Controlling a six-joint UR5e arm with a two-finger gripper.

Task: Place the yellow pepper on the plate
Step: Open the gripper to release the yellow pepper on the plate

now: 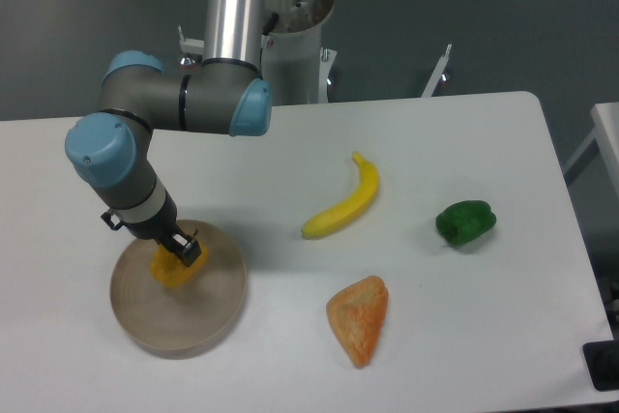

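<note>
Presently, the placing step is judged to be in hand. The gripper point(184, 250) is seen low over the plate point(215, 316), which lies near the table's point(290, 374) front-left corner. The pepper point(171, 271) is found within the plate's rim, in its rear half, directly under the fingers. Whether the pepper rests on the plate's floor or is held a little above it cannot be told from this view. The fingers appear to be closed about the pepper's top, so it is taken as grasped, though the contact is small and partly hidden by the wrist.

Other items are noted well apart from the plate: a banana point(343, 205) near the table's middle, an orange wedge point(360, 318) toward the front edge, and a green pepper point(465, 221) toward the right edge.

The next move is judged to call for the pepper to be settled on the plate, the fingers to be parted, and the gripper to be lifted straight up so that the pepper is not dragged over the rim.
</note>
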